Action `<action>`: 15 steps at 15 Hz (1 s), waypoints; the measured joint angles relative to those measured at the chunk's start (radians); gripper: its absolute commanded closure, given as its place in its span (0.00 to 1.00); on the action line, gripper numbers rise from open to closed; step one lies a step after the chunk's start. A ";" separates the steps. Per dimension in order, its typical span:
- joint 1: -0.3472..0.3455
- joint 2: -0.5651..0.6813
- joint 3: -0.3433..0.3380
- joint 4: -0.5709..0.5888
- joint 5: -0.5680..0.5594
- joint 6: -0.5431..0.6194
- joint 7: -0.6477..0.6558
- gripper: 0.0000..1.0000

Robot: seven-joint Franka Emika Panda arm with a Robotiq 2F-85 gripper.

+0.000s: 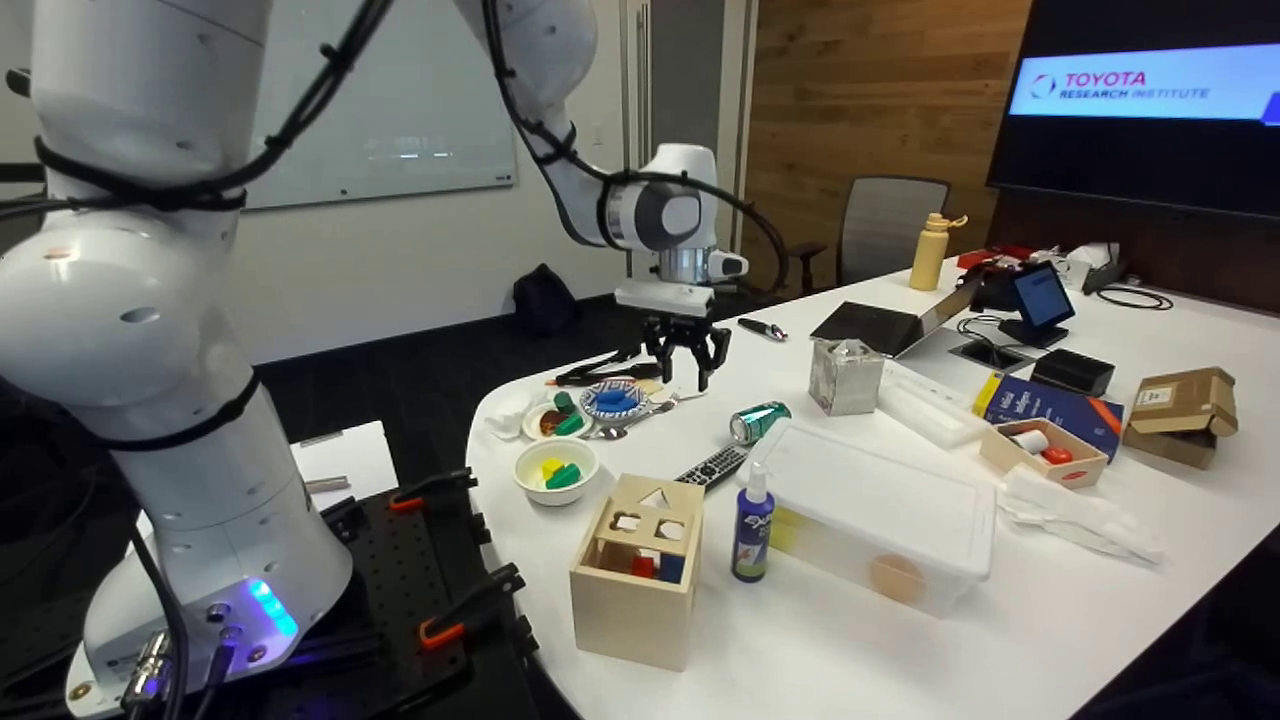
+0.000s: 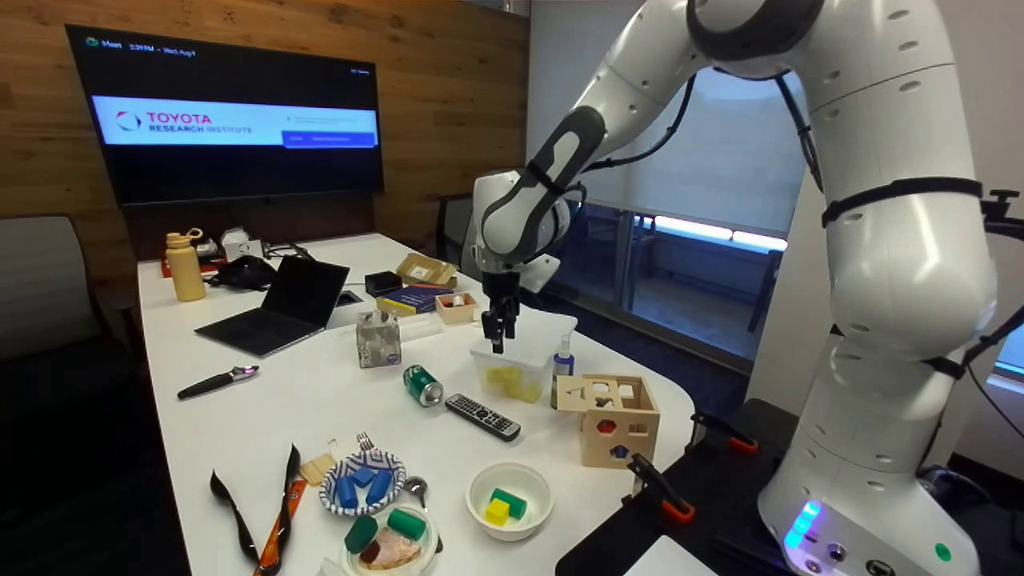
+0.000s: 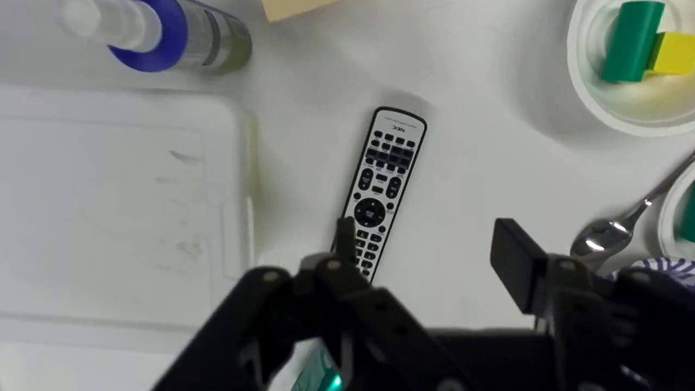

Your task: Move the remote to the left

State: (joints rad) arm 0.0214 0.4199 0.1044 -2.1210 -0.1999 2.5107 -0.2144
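Note:
The remote [image 1: 712, 467] lies flat on the white table, dark-edged with a light face and dark buttons. It also shows in an exterior view [image 2: 482, 416], between the green can and the white bowl, and in the wrist view [image 3: 388, 163], where its lower end is hidden behind a finger. My gripper [image 1: 686, 378] is open and empty, hanging above the table. It also shows in an exterior view [image 2: 502, 340]. In the wrist view my gripper [image 3: 426, 244] has its fingers wide apart, with the left finger overlapping the remote; it appears above it, not touching.
A green can [image 2: 422, 386] lies at one end of the remote. A lidded clear plastic box [image 1: 880, 510], a blue spray bottle [image 1: 753, 530] and a wooden shape box [image 1: 640, 570] stand near it. A white bowl [image 2: 510, 500] with blocks and a spoon [image 3: 608, 236] lie on the other side.

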 measured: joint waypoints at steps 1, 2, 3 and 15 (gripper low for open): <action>0.000 0.057 0.000 0.039 0.007 0.003 -0.001 0.71; 0.001 0.108 -0.001 0.074 0.008 0.007 -0.001 0.80; 0.002 0.154 -0.005 0.105 0.007 0.016 0.002 0.87; -0.002 0.434 -0.035 0.347 0.023 0.055 0.004 1.00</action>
State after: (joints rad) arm 0.0195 0.8535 0.0689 -1.7741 -0.1774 2.5660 -0.2105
